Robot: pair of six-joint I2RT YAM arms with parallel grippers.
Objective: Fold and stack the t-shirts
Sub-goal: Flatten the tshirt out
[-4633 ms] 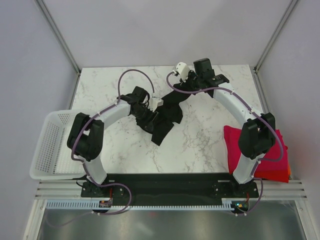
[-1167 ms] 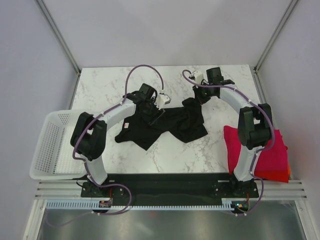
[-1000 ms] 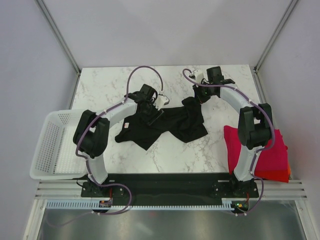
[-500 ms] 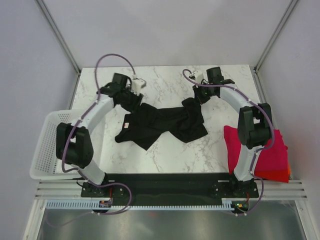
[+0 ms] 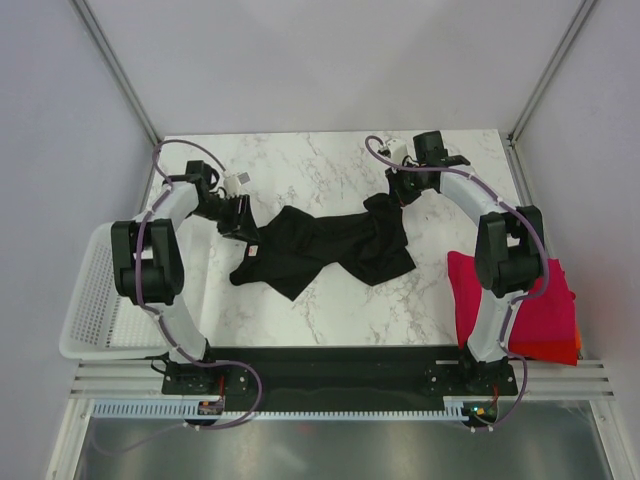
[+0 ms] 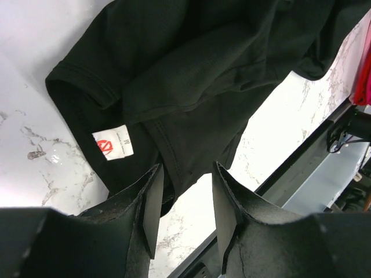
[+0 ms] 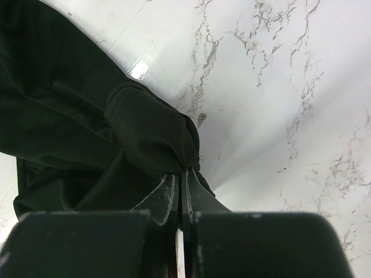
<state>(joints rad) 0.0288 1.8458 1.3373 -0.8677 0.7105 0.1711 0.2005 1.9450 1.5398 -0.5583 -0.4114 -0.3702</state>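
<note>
Right gripper (image 7: 179,176): fingers fully closed, pinching a bunched fold of the black t-shirt (image 7: 64,116) at its far right corner, low over the table (image 5: 300,165). Left gripper (image 6: 186,174): fingers stand apart with a clear gap; the shirt's left hem shows in that gap, but nothing is clamped as far as the wrist view shows. The white neck label (image 6: 113,143) lies just beside the left finger, so this end looks like the collar or a sleeve edge, can't tell which. Outward: the shirt lies across mid-table, spread but rumpled, lower edge sagging toward the near side, not flat and not squared. Folded red t-shirts (image 5: 462,290) sit stacked at the near right edge, partly behind the right arm, with an orange-red layer peeking out underneath. White basket (image 5: 95,290) sits at the left, off the table edge. Progress, my read: the red shirts are done, the black one is at the lay-out stage; flattening, every fold and the transfer onto the stack are left. Versus earlier: a few seconds back the shirt hung as a narrow bunched strip between both grippers; now it's laid out wide. A second ago the left gripper sat over the shirt's upper middle; it has swung out to the left end. The right arm and the cloth have barely shifted.
</note>
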